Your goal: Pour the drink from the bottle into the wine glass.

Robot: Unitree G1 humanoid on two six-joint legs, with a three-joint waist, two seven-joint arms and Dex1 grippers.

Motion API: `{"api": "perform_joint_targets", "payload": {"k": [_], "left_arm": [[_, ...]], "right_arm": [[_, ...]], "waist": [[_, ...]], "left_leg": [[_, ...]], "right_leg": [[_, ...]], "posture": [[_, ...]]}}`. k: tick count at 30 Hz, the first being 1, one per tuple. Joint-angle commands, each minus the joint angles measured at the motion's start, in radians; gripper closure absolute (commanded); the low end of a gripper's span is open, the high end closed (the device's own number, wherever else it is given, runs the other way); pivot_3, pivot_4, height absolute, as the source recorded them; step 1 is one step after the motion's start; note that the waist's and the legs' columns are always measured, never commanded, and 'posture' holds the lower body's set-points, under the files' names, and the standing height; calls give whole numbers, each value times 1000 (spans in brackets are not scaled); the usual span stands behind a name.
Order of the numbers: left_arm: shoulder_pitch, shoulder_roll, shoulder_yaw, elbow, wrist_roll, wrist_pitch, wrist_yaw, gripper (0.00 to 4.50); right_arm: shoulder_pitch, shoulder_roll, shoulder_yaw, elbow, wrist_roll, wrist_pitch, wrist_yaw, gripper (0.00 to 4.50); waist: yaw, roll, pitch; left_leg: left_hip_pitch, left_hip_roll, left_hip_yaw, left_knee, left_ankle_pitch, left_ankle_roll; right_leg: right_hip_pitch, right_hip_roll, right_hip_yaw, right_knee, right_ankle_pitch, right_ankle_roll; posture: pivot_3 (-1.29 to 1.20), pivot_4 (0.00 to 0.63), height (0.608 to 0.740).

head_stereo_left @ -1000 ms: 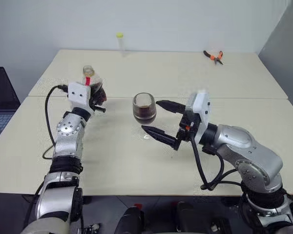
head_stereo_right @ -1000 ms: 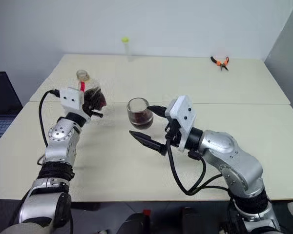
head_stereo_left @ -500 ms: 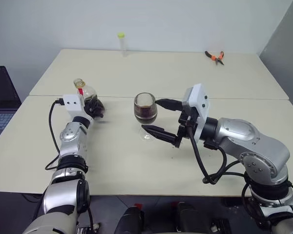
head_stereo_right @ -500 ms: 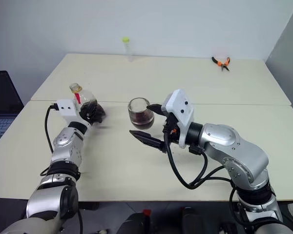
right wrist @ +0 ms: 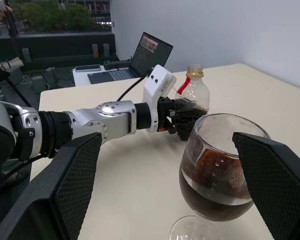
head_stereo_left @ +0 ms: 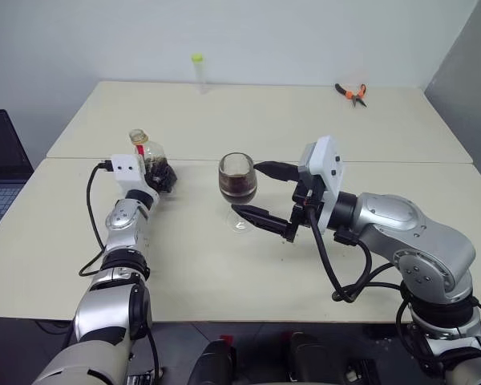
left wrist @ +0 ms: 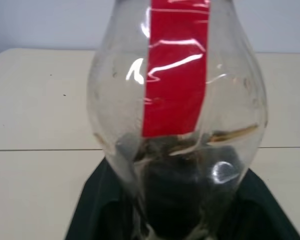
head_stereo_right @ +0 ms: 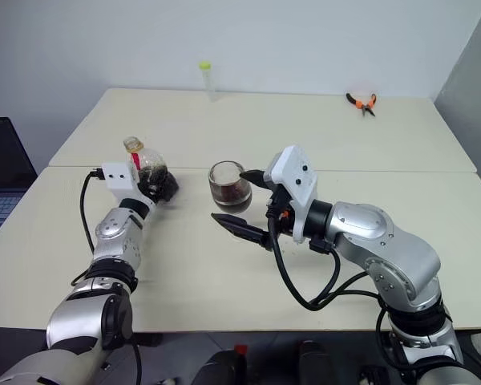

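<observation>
The bottle (head_stereo_left: 147, 152) stands upright and uncapped on the left of the table, a red band down its neck and a little dark drink (left wrist: 180, 200) in its bottom. My left gripper (head_stereo_left: 163, 172) reaches level around its lower body. The wine glass (head_stereo_left: 237, 176) stands mid-table, about a third full of the dark drink (right wrist: 210, 192). My right gripper (head_stereo_left: 246, 189) is open, with one finger behind the bowl and the other in front of the stem. Neither of them touches the glass (right wrist: 215, 165).
A thin clear tube with a yellow top (head_stereo_left: 197, 70) stands at the table's far edge. Orange-handled pliers (head_stereo_left: 350, 92) lie at the far right. A laptop (head_stereo_left: 0, 168) sits beyond the table's left side. A seam (head_stereo_left: 401, 162) runs across where two tabletops meet.
My left arm has come down and the bottle, held up and tilted a second ago, now stands upright on the table. The right gripper and the glass have stayed in place.
</observation>
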Motion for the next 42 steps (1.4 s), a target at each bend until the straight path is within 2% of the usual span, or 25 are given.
{"api": "perform_joint_targets", "payload": {"k": [1, 4, 5, 11, 16, 23, 27, 34, 42], "left_arm": [[-5, 9, 2, -25, 6, -35, -8, 1155], [18, 7, 5, -56, -2, -37, -20, 217], [36, 5, 2, -83, -5, -36, -32, 25], [219, 1, 10, -423, -48, 63, -41, 25], [371, 18, 23, -751, -59, 238, 29, 25], [518, 16, 17, -1051, -3, 476, 175, 25], [560, 7, 3, -1126, 24, 520, 211, 25], [621, -34, -20, -1116, 38, 424, 180, 25], [663, -58, -32, -1049, 71, 299, 165, 25]], "right_arm": [[-16, -1, -8, -28, 13, -5, 2, 0], [-13, -4, -10, -32, 14, -5, 2, 0], [-10, -6, -12, -35, 13, -6, 1, 0], [62, -34, -40, -64, -15, -76, 15, 0], [168, -2, -108, -62, -38, -228, 11, 0], [319, 43, -218, 56, -92, -376, -31, 0], [381, 71, -197, 170, -226, -511, -66, 0], [386, 213, -185, 500, -455, -806, -221, 0], [331, 275, -199, 743, -509, -971, -259, 0]], "waist": [[0, 0, 0], [0, 0, 0], [0, 0, 0], [0, 0, 0], [2, -1, -1], [4, -1, -1], [3, -1, -1], [3, 0, -1], [2, 0, -1]], "left_leg": [[0, 0, 0, 0, 0, 0], [0, 0, 0, 0, 0, 0], [0, 0, 0, 0, 0, 0], [0, 0, 0, -1, 0, 0], [0, 1, 0, -1, 0, 0], [3, 1, 1, -1, 0, 0], [3, 1, 2, -2, 0, 0], [5, 2, 5, -3, 0, 0], [5, 3, 6, -3, 0, 0]], "right_leg": [[0, 0, 0, 0, 0, 0], [0, 0, 0, 0, 0, 0], [0, 0, 0, 0, 0, 0], [0, -2, 2, -1, 0, 0], [0, -2, 5, -1, 0, 0], [3, -1, 6, -1, 0, 1], [2, 0, 6, -1, 0, 1], [2, 0, 6, -1, 0, 1], [2, 1, 6, -1, 0, 0]], "posture": [[0, 150, 740], [0, 150, 740], [0, 150, 740], [0, 150, 740], [0, 150, 740], [0, 150, 740], [0, 150, 740], [0, 150, 740], [0, 150, 740]]}}
